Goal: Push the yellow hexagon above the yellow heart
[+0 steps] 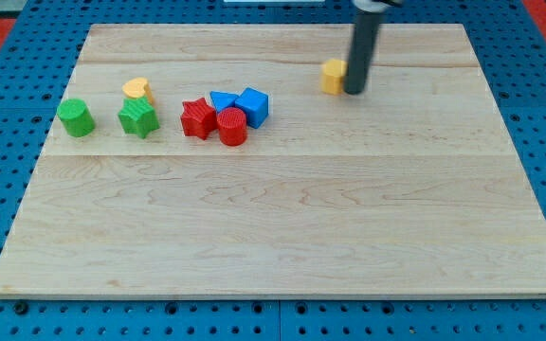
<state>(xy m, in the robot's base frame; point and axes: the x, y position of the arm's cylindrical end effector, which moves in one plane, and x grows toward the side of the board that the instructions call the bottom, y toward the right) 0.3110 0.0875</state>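
Mostly still to do. Yellow hexagon point(333, 75) sitting near the far edge of the wooden tabletop point(282, 237), right of centre, well apart from the yellow heart point(136, 89) over toward the left edge. My tip point(354, 91) planted at the hexagon's right side, touching or just about touching, rod rising out of the view's top. No hand or jaws on this arm, only the bare rod, so nothing held, nothing to open or close. Well placed for a leftward push, by the look of it: tip on the side away from the heart, hexagon between tip and goal. Long slide left remaining, along the strip close to the far edge, ending with the hexagon just beyond the heart toward that edge. Strip itself bare of other blocks. Cluster of blue cube point(254, 105), second blue block point(222, 100), red star-like block point(196, 117) and red cylinder point(232, 126) lying nearer the middle, below that line; green cylinder point(76, 117) and green star-like block point(138, 118) close below the heart. Likely risk: hexagon slipping off the round rod and drifting down into the blue and red group, or overshooting and nudging the heart.
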